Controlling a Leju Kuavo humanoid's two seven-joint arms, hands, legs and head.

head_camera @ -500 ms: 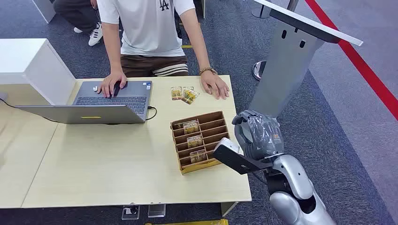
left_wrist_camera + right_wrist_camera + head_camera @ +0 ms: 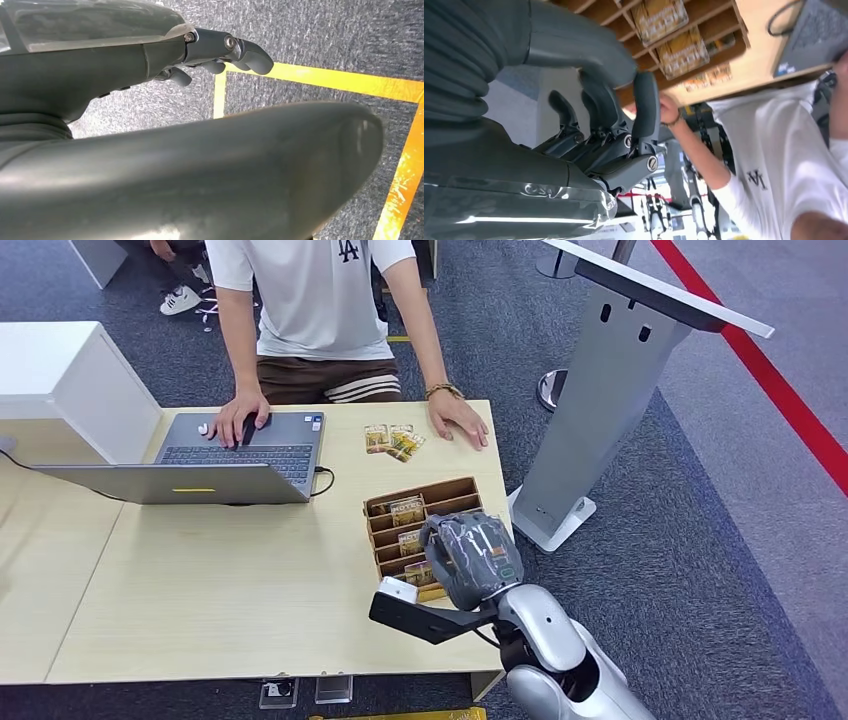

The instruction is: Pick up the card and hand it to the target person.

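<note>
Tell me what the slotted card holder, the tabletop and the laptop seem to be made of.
Slotted card holder: looks like brown cardboard or thin wood, matte; its thin flat dividers and dull brown faces leave it open.
Tabletop: pale wood-look laminate, smooth, with faint grain and a soft sheen.
Laptop: probably metal, perhaps aluminium; even silver-grey casing with a satin finish, though painted plastic cannot be ruled out.

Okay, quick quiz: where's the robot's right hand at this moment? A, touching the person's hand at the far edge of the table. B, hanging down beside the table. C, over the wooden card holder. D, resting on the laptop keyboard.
C: the right hand hovers over the near end of the wooden card holder, apart from the laptop and the person's hand.
</note>
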